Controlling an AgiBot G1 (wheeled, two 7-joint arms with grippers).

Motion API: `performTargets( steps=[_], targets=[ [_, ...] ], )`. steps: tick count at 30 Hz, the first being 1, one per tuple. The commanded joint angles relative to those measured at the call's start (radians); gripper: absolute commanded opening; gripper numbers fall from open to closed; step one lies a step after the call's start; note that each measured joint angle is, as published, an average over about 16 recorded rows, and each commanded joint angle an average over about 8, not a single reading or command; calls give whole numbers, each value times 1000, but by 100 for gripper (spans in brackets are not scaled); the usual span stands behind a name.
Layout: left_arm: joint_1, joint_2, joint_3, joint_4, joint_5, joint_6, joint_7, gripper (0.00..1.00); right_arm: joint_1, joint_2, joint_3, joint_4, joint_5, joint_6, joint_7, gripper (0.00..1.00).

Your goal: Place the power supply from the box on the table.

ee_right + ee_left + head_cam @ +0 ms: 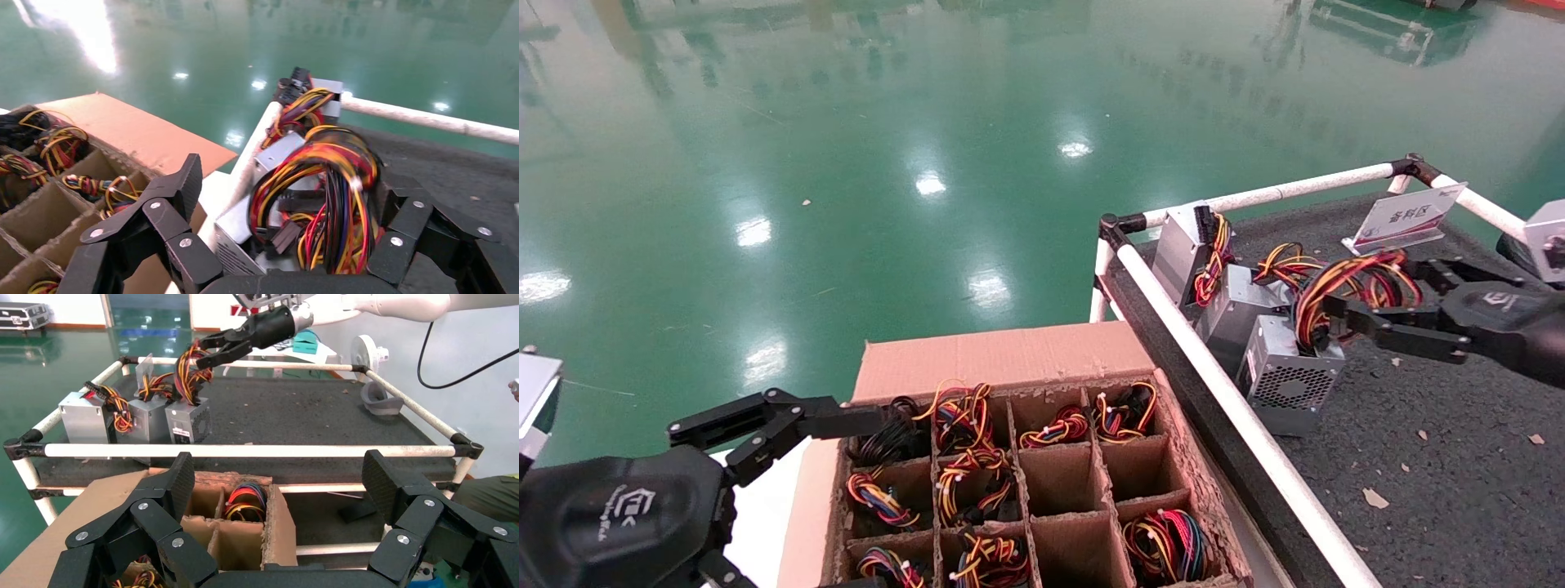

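Observation:
The power supply, a grey metal block with a round fan grille, stands on the dark table close to the rail. Its red-yellow-black wire bundle rises between the fingers of my right gripper. That gripper is open, with one finger well off the wires. My left gripper hangs open and empty over the left side of the cardboard box. Several of the box's cells hold wire bundles.
Two more grey units stand on the table behind the power supply, along the white rail. A white sign card sits at the far edge. A grey curved object lies at a far corner. Green floor surrounds everything.

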Motion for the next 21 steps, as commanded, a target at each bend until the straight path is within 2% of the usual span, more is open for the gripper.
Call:
performTargets(
  steps=[1, 10, 21],
  targets=[
    [0, 0, 0, 0, 0, 0, 0, 100, 6, 9, -1, 0, -3, 0, -4, 100],
    [0, 0, 0, 0, 0, 0, 0, 100, 57, 24, -5, -8, -13, -6, -8, 100],
    [0, 0, 0, 0, 0, 0, 0, 100, 83, -12, -11, -10, -10, -46, 33, 100]
  ],
)
